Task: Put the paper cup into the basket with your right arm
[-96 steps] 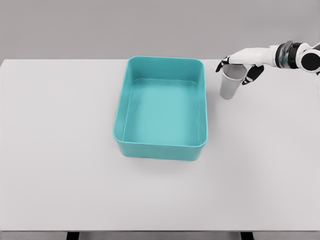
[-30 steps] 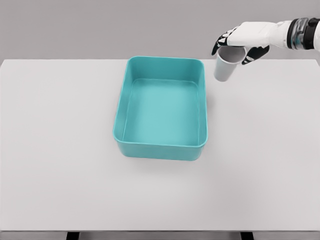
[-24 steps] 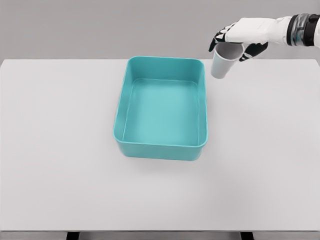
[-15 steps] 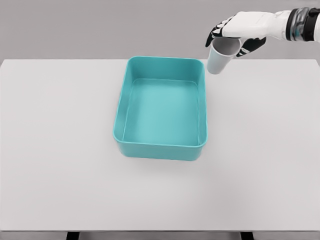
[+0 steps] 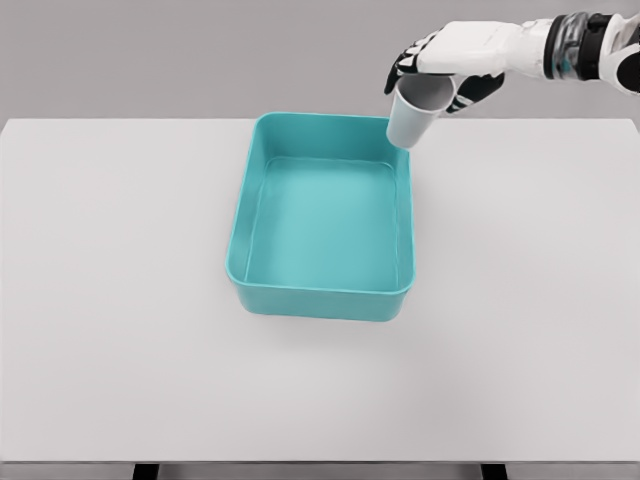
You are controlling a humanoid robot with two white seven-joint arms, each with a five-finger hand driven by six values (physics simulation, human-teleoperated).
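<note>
Overhead, your view:
Right hand [image 5: 440,62]: fingers wrapped around paper cup [image 5: 412,113], held tilted.
Cup position: above basket [image 5: 322,215]'s far right corner.
Table [image 5: 120,300]: white.

Basket [image 5: 322,290] at the centre of the table [image 5: 120,350]. Paper cup [image 5: 411,116] above the basket's far right corner, clear of the tabletop, tilted, in the right hand [image 5: 447,62], whose arm enters from the upper right edge.
</note>
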